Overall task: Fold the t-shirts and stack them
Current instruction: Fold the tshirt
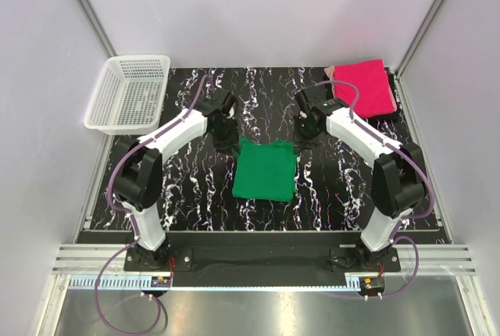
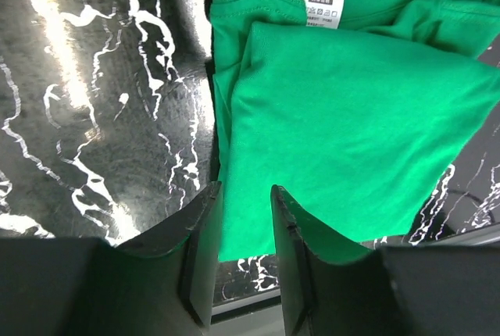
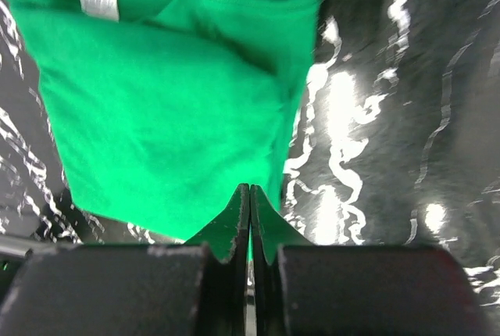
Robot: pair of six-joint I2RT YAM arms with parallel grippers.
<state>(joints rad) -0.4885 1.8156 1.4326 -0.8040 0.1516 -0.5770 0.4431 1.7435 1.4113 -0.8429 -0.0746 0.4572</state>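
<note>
A folded green t-shirt [image 2: 351, 117] fills the centre and right of the frame, its white neck label [image 2: 321, 5] at the top. Black marbled surface [image 2: 101, 101] shows at left. The left pincer [image 2: 244, 189] stands parted at the bottom, over the shirt's lower left corner.

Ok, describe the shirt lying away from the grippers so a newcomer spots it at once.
Look at the black marbled table, far right corner. A folded hot pink t-shirt lies there. Its colour sets it apart: the green t-shirt lies mid-table.
</note>
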